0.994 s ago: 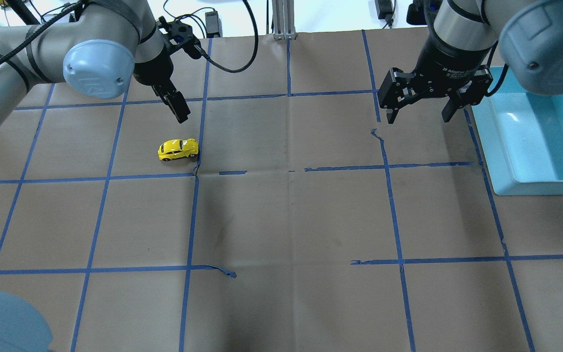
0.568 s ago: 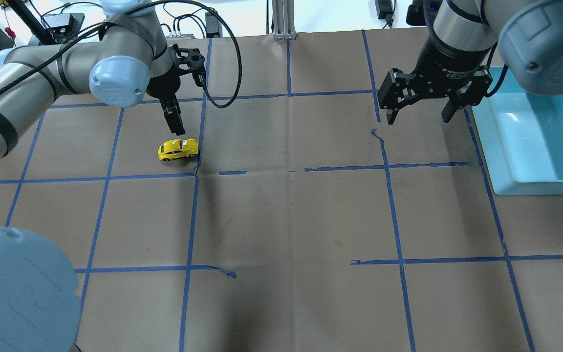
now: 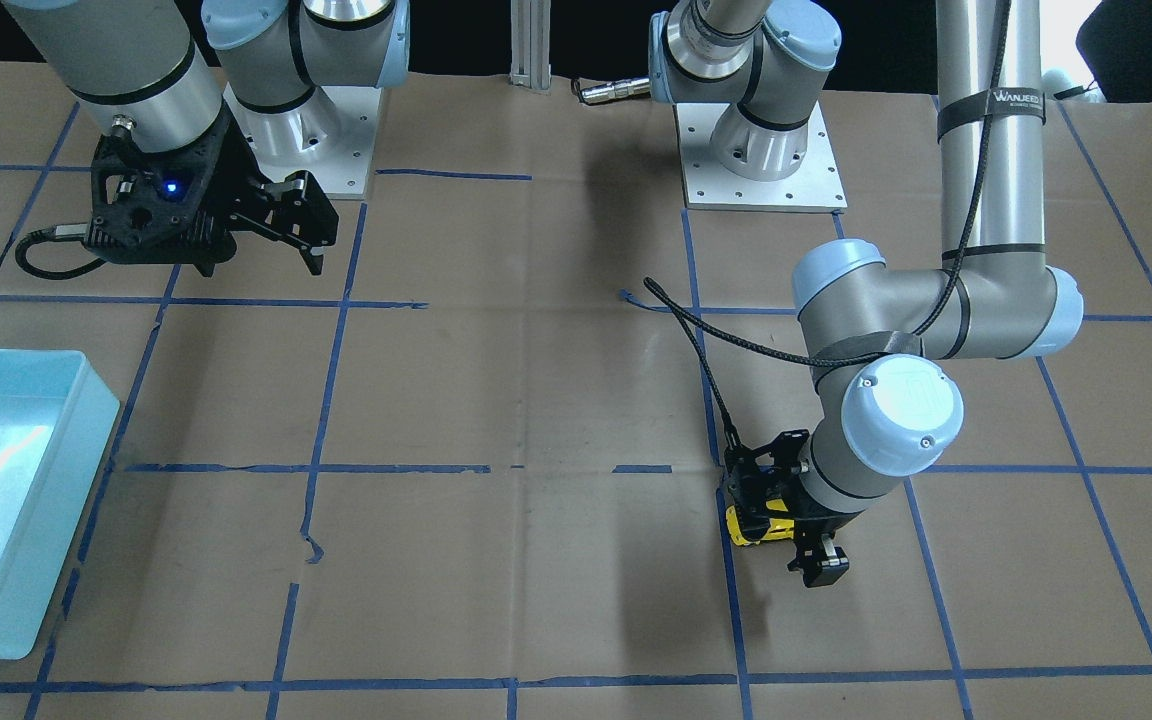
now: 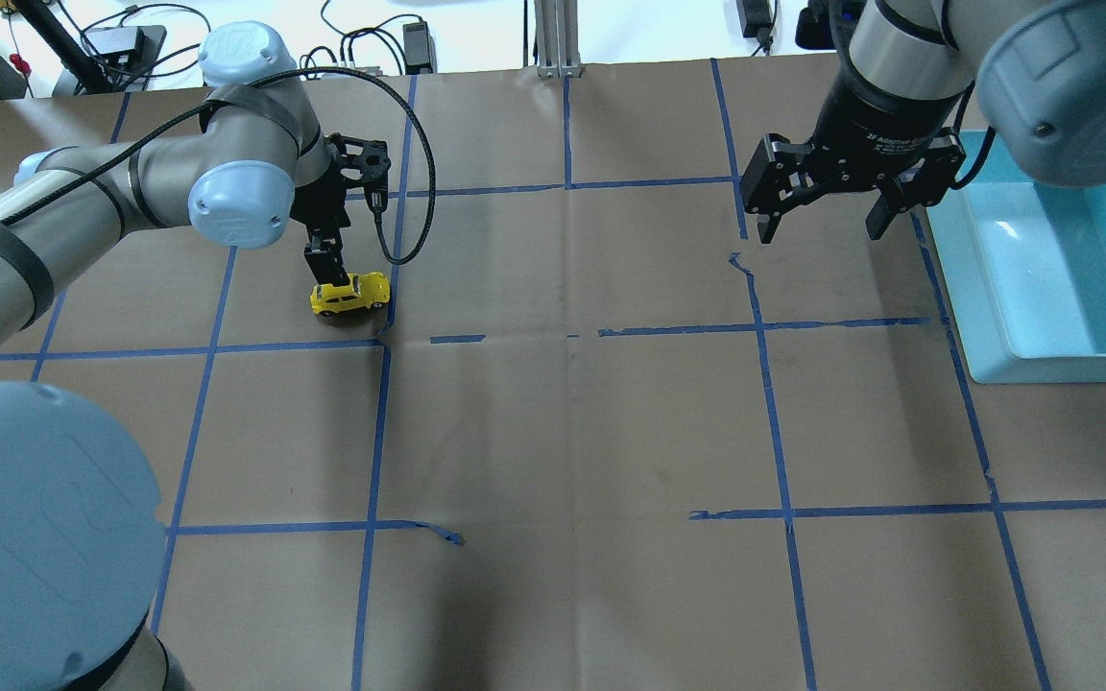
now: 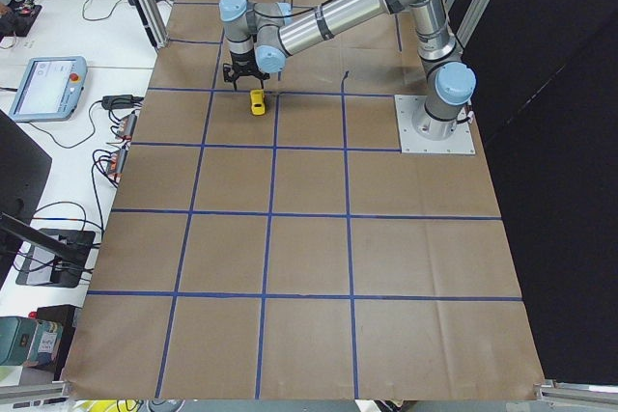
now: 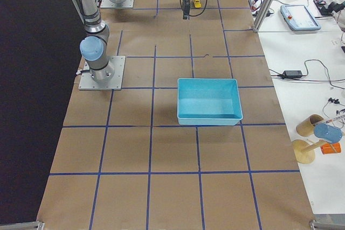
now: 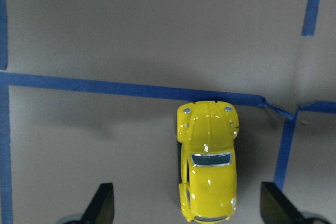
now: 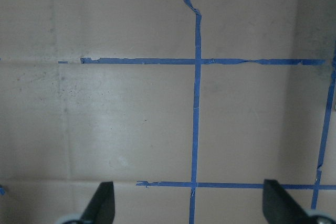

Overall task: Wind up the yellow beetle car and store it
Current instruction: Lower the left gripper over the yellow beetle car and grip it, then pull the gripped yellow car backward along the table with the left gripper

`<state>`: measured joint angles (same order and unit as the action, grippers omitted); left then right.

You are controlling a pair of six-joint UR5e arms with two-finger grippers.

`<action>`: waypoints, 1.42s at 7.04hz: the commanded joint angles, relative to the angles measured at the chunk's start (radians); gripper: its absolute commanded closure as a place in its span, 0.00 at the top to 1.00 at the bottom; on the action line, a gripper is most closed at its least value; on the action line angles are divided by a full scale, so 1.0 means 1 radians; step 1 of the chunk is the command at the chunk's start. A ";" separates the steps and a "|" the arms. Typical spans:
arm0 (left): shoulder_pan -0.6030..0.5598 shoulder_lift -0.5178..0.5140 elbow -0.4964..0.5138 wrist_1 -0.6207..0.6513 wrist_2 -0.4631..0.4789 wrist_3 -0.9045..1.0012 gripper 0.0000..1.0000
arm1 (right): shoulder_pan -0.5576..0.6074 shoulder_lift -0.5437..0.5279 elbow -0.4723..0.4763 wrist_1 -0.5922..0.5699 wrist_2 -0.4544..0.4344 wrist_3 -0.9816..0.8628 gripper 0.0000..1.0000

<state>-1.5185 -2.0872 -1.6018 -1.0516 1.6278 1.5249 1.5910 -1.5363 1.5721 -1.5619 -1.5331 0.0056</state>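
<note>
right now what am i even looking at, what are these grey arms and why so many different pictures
These are two robot arms at a table covered in brown paper with blue tape lines. Each ends in two black fingers. The pictures show one moment from several cameras: one above and behind the robot, one facing it, one at each end of the table, and one on each wrist looking down between the fingers. A small yellow toy car sits on the paper. The left arm's fingers are open, one on each side of it, not gripping. The right arm's fingers are open and empty, near a light blue tray. Nothing is held.
</note>
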 commanded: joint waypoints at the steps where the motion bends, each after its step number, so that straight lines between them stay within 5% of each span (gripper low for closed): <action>1: 0.006 -0.008 -0.039 0.039 0.000 0.018 0.95 | -0.003 0.005 0.002 -0.007 -0.001 -0.003 1.00; 5: 0.009 -0.013 -0.055 0.050 0.000 0.017 0.88 | -0.006 -0.008 0.040 -0.023 -0.001 -0.004 1.00; 6: 0.009 -0.016 -0.059 0.050 0.000 0.021 0.75 | -0.006 -0.008 0.040 -0.023 0.001 -0.003 1.00; 7: 0.009 -0.016 -0.059 0.051 0.000 0.024 0.48 | -0.005 -0.008 0.040 -0.023 -0.001 -0.003 1.00; 10: 0.009 -0.019 -0.055 0.053 0.000 0.026 0.11 | -0.005 -0.008 0.040 -0.023 -0.001 -0.003 1.00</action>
<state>-1.5095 -2.1058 -1.6593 -0.9994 1.6286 1.5489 1.5860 -1.5447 1.6132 -1.5846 -1.5339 0.0031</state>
